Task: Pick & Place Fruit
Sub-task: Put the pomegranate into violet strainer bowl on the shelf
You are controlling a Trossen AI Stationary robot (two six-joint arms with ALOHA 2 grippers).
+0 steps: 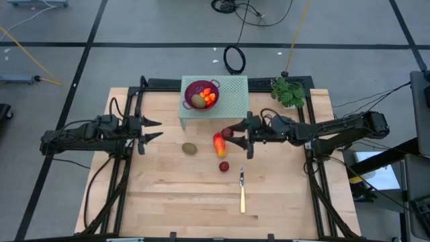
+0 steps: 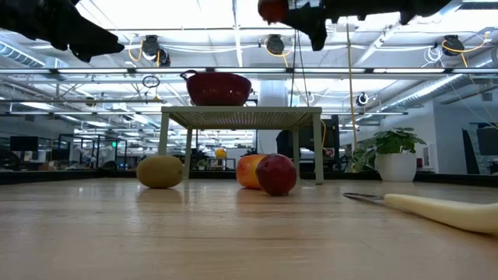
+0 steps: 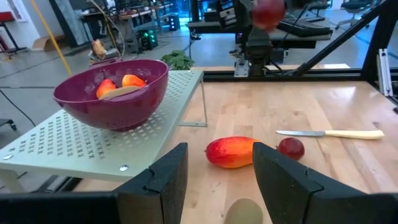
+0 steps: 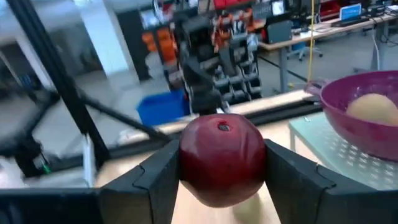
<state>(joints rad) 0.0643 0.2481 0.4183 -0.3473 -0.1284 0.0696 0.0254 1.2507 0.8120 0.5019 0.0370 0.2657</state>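
Right gripper: raised above the pale wooden surface, just beside the perforated green stand, its dark fingers clamped on either side of a dark red toy ball; in the low view the ball hangs well clear of the surface.
Left gripper: hovering at the left side of the surface, fingers apart with nothing between them, pointing toward the loose fruit.
Held fruit: the dark red toy ball fills the gap between the right gripper's fingers, its small stem dimple turned upward.
Purple perforated colander bowl: sits on top of the green stand, at its left end; inside it lie a brown-green oval toy fruit and several small orange pieces.
Loose brown-green oval fruit: on the surface in front of the stand, apart from the other pieces.
Red-orange-yellow oblong fruit: lying on the surface, near the right gripper's tips and between the oval and the gripper.
Second dark red ball: resting on the surface near the oblong fruit, on its side away from the stand.
Yellow-handled knife: flat on the surface, blade end toward the second ball, close to it but not touching.
Small green potted plant: at the far right corner of the surface, beside the stand.
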